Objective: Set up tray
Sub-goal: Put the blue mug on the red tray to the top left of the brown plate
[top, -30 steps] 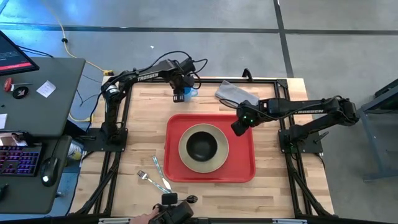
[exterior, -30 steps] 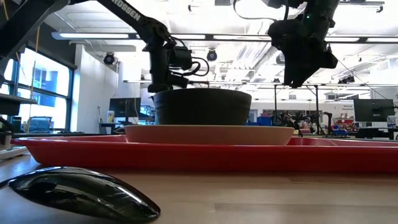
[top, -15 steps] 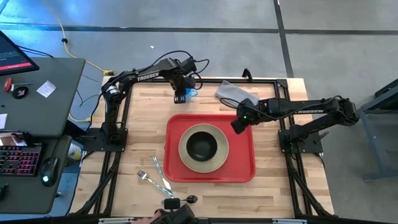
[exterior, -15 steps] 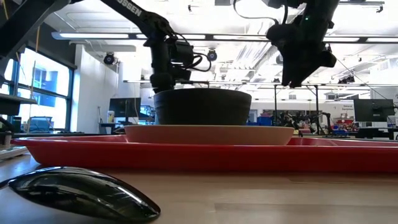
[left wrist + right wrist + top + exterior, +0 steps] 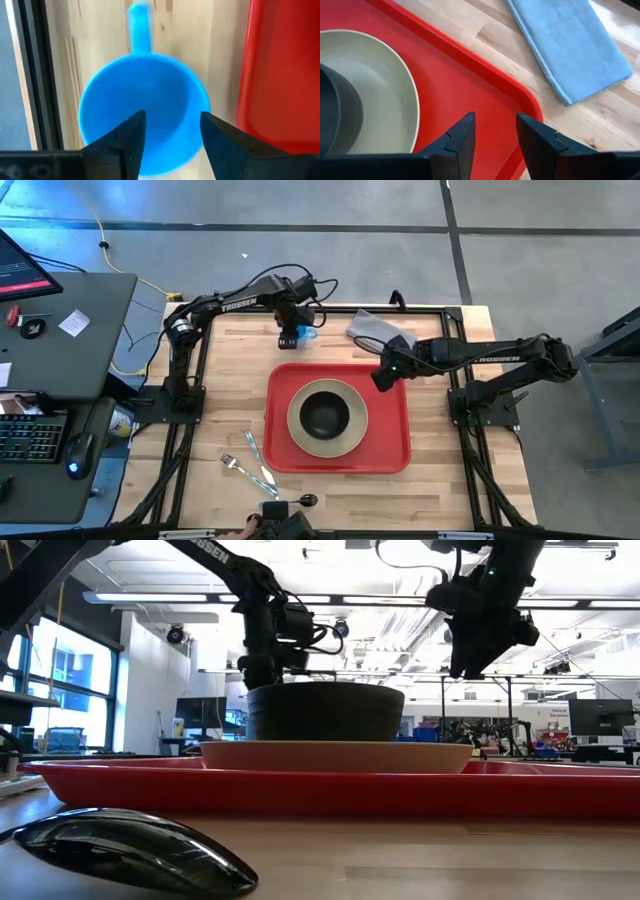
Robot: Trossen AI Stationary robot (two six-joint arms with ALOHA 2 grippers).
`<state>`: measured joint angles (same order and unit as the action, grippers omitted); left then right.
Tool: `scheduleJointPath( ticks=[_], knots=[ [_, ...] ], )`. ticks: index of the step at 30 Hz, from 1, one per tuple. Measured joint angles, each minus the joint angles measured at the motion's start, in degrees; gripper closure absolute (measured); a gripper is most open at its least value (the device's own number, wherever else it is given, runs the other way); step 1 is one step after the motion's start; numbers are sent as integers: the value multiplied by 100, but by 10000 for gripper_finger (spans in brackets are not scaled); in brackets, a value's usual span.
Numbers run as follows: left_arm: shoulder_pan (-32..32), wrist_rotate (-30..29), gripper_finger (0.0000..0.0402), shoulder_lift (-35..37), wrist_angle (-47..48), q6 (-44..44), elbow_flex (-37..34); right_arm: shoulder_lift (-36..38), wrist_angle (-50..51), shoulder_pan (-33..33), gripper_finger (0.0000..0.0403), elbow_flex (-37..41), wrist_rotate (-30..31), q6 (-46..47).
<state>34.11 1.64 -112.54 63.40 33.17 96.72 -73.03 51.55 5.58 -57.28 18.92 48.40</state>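
Since a second ago the left gripper (image 5: 170,137) has lifted a bit over the bright blue plastic mug (image 5: 142,107) at the far edge of the light wooden table (image 5: 230,380), and its fingers now stand spread, one over the mug's bowl and one toward the rim on the tray's side. Nothing is pinched yet as far as the wrist view shows. The mug sits on bare wood just beside the large flat red plastic tray (image 5: 395,445), which lies mid-table carrying a round beige plate (image 5: 300,425) with a dark round bowl (image 5: 325,413) on it.

The right gripper (image 5: 495,132) hangs over the tray's far right corner, fingers parted and empty, near a folded blue cloth (image 5: 570,45) lying on the wood beyond the tray.

What could go sideways: the mug's handle (image 5: 140,25) points away from the fingers, so probably the grab has to be on the rim wall. If the fingers close off-centre, the smooth plastic could squirt out or tip the mug over. A shove could also knock it into the tray rim. And both arms are working the same far edge, so crowding looks possible too.

A metal fork and spoon (image 5: 240,465) sit off the tray near the front.
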Motion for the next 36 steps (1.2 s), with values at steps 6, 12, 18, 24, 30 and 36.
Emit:
scheduleJointPath(
  ticks=[6, 12, 18, 24, 30, 36],
  knots=[
    [-1, 53, 193, 23, 707, -576, 513, 0, 7, 0, 270, 0, 7, -227],
    [-2, 602, 213, 34, 1175, -670, 870, 0, 7, 0, 270, 0, 9, -347],
    [-2, 689, 212, 34, 1457, -649, 869, 0, 7, 0, 270, 0, -16, -348],
    [-2, 667, 216, 78, 1427, -644, 864, 0, 7, 0, 270, 0, -39, -348],
    [-39, 616, 219, 73, 872, 612, 806, 0, 7, 0, 270, 0, -26, -391],
    [-37, 548, 210, 67, 550, 860, 503, 0, 8, 0, 270, 1, -39, -350]
  ],
)
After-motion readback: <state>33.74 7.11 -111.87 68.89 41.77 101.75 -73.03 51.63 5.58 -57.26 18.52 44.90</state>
